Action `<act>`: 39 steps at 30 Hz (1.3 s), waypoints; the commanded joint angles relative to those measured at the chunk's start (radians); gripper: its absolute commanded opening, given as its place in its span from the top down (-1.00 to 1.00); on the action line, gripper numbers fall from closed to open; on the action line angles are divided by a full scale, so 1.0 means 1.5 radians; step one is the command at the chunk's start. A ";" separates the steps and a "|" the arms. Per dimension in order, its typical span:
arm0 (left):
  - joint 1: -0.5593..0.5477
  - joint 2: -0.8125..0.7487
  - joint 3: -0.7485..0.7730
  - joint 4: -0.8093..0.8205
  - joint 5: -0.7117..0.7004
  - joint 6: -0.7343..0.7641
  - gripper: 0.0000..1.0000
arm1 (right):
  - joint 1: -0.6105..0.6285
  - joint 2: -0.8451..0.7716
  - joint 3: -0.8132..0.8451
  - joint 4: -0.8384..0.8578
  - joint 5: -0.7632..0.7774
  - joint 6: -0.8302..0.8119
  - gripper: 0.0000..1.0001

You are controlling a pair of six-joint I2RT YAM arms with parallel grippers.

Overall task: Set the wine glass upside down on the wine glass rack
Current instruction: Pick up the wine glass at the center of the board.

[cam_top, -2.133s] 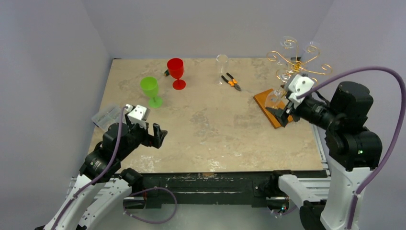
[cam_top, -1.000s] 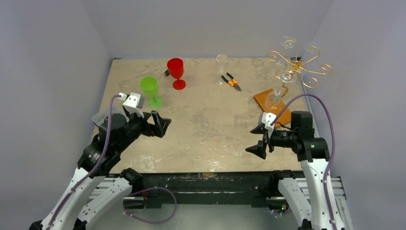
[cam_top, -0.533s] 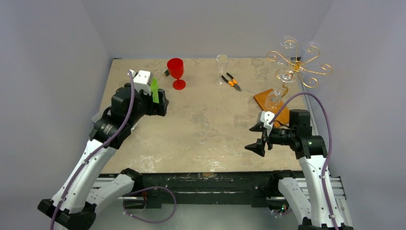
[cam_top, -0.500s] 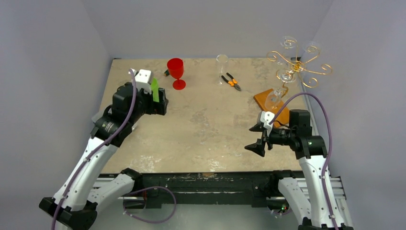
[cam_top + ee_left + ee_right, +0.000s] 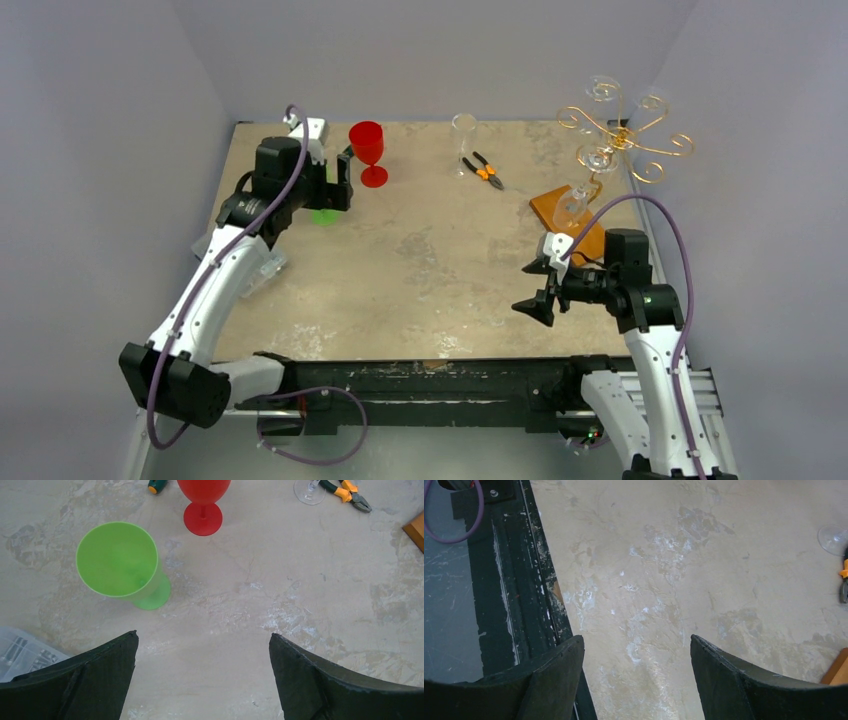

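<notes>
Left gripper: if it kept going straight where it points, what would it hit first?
Probably the bare table: the left gripper aims down at it, with the green glass just beside that line; depth is unclear.

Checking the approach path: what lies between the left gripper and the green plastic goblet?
Nothing: only bare beige stone-look tabletop separates the open left gripper from the green plastic goblet, clearest in the left wrist view.

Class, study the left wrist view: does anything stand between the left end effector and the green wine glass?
Nothing visible does. The green wine glass stands upright ahead of the open left end effector, only bare table between them. The red wine glass stands beyond it, out of the way.
</notes>
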 commanded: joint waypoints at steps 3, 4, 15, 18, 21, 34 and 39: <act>0.015 0.039 0.052 0.002 0.001 0.019 -1.00 | 0.004 -0.015 -0.013 0.023 0.018 -0.011 -0.49; 0.015 0.040 0.052 0.000 -0.010 0.025 -1.00 | 0.004 -0.017 -0.014 0.023 0.018 -0.011 -0.49; 0.019 0.066 0.075 -0.006 -0.039 0.047 -1.00 | 0.004 -0.011 -0.013 0.022 0.019 -0.014 -0.50; 0.020 0.082 0.093 -0.012 -0.037 0.042 -1.00 | 0.004 -0.010 -0.015 0.023 0.020 -0.013 -0.50; 0.020 0.098 0.120 -0.027 -0.036 0.039 -1.00 | 0.004 -0.008 -0.015 0.024 0.020 -0.013 -0.49; 0.020 0.056 0.072 -0.010 -0.023 0.041 -1.00 | 0.012 0.012 -0.017 0.034 0.032 -0.010 -0.50; 0.020 0.022 0.041 0.007 -0.020 0.044 -1.00 | 0.018 0.024 -0.015 0.024 0.032 -0.023 -0.50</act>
